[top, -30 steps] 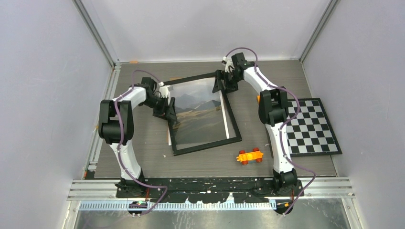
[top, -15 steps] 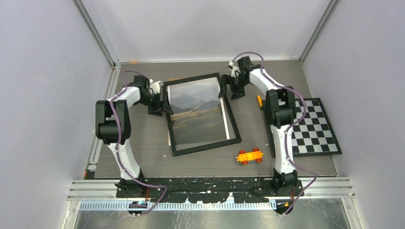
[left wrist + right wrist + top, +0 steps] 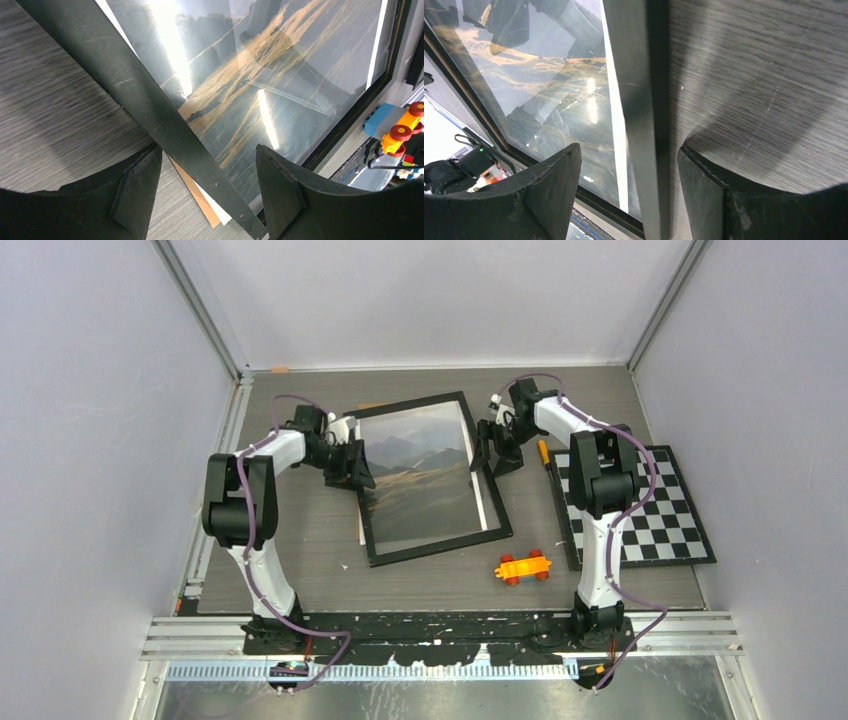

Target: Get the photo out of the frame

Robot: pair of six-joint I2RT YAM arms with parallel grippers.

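The grey wood-grain counter point(image 3: 300, 570) carries everything. The frame point(image 3: 440, 547) is thin, black and rectangular. It lies flat, face up, in the middle of the counter toward the far edge, turned a little so its near end swings toward the right edge. Inside it, under reflecting glass, sits the photo point(image 3: 425, 485) of grey mountains, olive hills and cloudy sky. In the left wrist view a thin white strip and a brown strip peek out from under the frame's left bar.

A black-and-white checkerboard mat point(image 3: 660, 510) lies flat against the right edge of the counter, apart from the frame.

The left claw point(image 3: 350, 465) is at the frame's left bar, fingers spread with the bar running between them. The right claw point(image 3: 495, 450) is likewise spread, astride the frame's right bar about halfway along it. Whether either one touches the bar cannot be told.

A small orange toy car point(image 3: 523, 567) with red wheels stands near the frame's near right corner. An orange-handled screwdriver point(image 3: 544, 453) lies between the right claw and the mat.
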